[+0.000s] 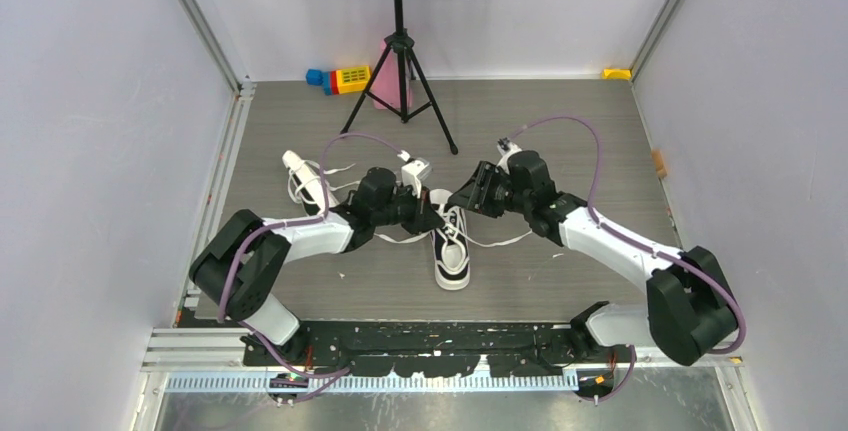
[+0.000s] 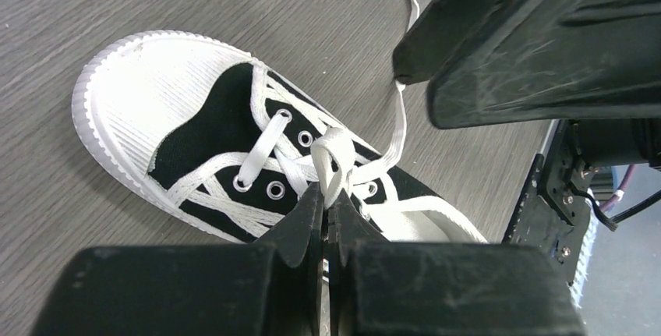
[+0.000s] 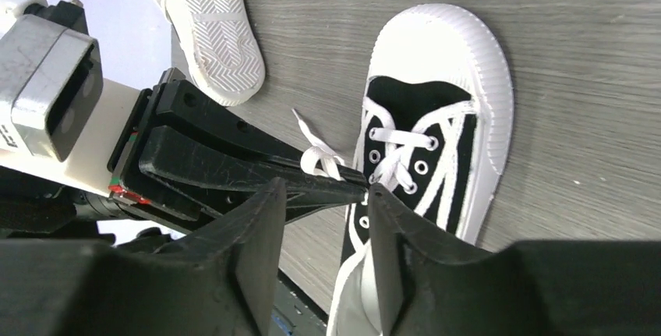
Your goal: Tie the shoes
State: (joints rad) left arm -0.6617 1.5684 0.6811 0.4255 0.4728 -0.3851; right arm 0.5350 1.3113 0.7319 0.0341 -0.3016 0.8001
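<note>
One laced shoe (image 1: 452, 251), upright at the centre of the table (image 1: 560, 131), long axis toe away from the arm bases, heel toward them. The left tool (image 2: 326, 203), in from the shoe's left, is pinched shut on a lace loop (image 2: 334, 157) just above the eyelets. The right tool (image 3: 323, 192) has its jaws partly apart, gripping nothing, and hovers above and beside the left tool's tip on the right, so it is probably best placed for the loop. A second shoe (image 1: 305, 183) lies sole-up, well apart to the left. There is open table to the right, and a tripod (image 1: 400, 81) stands beyond.
</note>
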